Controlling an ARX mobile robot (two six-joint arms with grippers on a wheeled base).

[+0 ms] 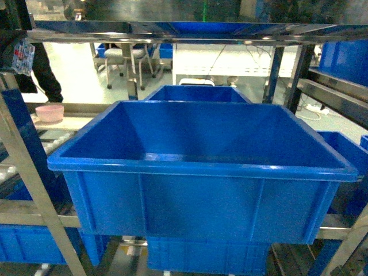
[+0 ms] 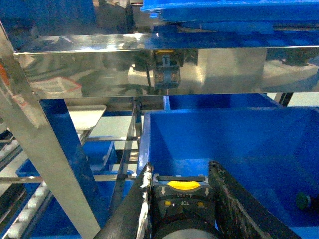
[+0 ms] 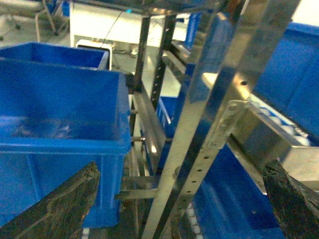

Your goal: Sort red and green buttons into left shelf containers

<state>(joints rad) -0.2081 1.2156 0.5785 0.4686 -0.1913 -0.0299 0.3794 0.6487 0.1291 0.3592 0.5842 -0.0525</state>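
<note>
In the left wrist view my left gripper [image 2: 181, 172] is shut on a button [image 2: 182, 191], seen from behind as a black block body with a yellow tab. Its cap colour is hidden. The gripper hangs over the near left corner of a large blue container [image 2: 239, 134]. A small round green button [image 2: 302, 200] lies on that container's floor at the far right. My right gripper [image 3: 182, 169] is open with nothing between its dark fingers [image 3: 65, 204]; a shelf post stands beyond them. In the head view the same container [image 1: 201, 167] fills the middle, and only part of my left gripper shows there, at the top left edge.
A second blue bin [image 1: 195, 93] sits behind the first. A pink bowl [image 1: 49, 112] rests on the roller shelf at the left. Slanted steel shelf posts [image 3: 209, 124] and a steel beam [image 2: 159, 69] stand close by. More blue bins [image 3: 279, 89] fill the right shelves.
</note>
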